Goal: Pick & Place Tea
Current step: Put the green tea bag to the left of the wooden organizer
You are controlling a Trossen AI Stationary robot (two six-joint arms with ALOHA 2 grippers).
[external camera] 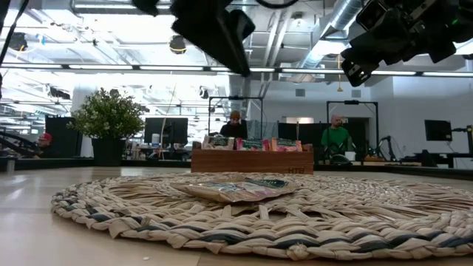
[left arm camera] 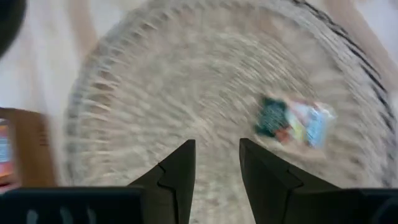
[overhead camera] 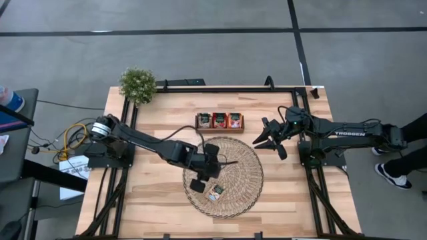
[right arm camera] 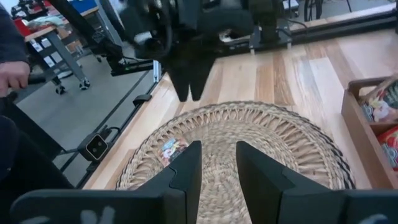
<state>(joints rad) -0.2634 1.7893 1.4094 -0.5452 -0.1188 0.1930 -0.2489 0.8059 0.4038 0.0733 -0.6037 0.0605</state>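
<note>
**One sachet on the mat, three in the tray**

We count one potted plant [overhead camera: 137,85] at the bench's [overhead camera: 160,207] far left corner. Next comes the left hand [overhead camera: 206,172], hanging above the round woven mat [overhead camera: 247,180], its two fingers a narrow gap apart and holding nothing. We see one loose tea sachet [overhead camera: 215,193] lying flat on the mat, just beside that hand on the near side and not touching it. Beyond the mat's far edge stands one wooden tray [overhead camera: 219,121] of three compartments, each showing one sachet from above: three in all. Farthest right, the right hand [overhead camera: 270,137] hovers at the mat's far right edge, fingers slightly apart and empty. We read "TROSSEN" on its arm [overhead camera: 350,133]. The sachet print is too small to read.
</note>
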